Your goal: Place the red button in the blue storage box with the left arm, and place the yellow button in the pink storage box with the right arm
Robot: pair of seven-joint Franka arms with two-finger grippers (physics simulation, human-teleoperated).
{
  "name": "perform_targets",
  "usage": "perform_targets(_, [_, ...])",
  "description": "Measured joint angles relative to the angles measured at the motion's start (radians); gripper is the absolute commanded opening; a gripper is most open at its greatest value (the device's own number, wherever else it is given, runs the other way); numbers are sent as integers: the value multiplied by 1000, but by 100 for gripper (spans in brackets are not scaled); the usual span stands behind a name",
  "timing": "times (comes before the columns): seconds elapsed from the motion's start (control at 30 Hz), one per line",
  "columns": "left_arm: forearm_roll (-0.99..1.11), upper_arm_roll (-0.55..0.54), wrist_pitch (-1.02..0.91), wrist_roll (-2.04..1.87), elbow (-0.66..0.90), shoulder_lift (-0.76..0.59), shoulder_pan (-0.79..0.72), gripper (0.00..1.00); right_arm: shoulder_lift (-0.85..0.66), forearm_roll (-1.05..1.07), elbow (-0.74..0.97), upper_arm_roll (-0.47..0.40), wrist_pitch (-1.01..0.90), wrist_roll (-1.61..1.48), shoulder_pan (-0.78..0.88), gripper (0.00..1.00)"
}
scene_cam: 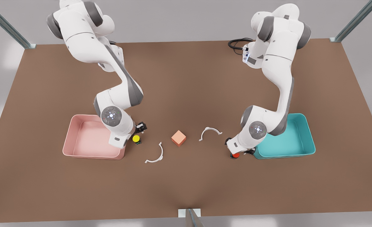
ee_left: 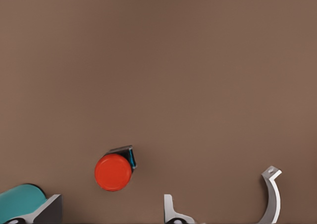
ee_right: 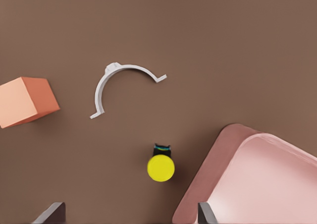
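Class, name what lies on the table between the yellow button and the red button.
In the front view, between yellow button and red button: two white curved clips flanking an orange cube.

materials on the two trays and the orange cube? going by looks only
Pink tray and blue tray: probably molded plastic, going by the smooth thin walls, rounded corners and soft sheen. Orange cube: matte, flat uniform colour, sharp edges; could be painted wood, foam or plastic, the look doesn't settle it.

Bare table (scene_cam: 186,78) behind; cube (scene_cam: 178,137) and two clips (scene_cam: 155,155) clutter the middle.
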Motion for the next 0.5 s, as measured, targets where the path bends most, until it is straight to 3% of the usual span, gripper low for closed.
perform_targets(0.3, [7,0,122,8,-5,103,11,99,20,7,-144,34,156,-219,-31,100])
perform_targets(0.37, [8,0,132,10,-5,110,12,78,20,8,-189,35,181,-255,-36,100])
perform_targets(0.4, [8,0,136,12,-5,111,12,73,20,9,-207,36,192,-271,-42,100])
perform_targets(0.5, [8,0,145,17,1,112,12,73,22,12,-242,41,212,-315,-55,100])
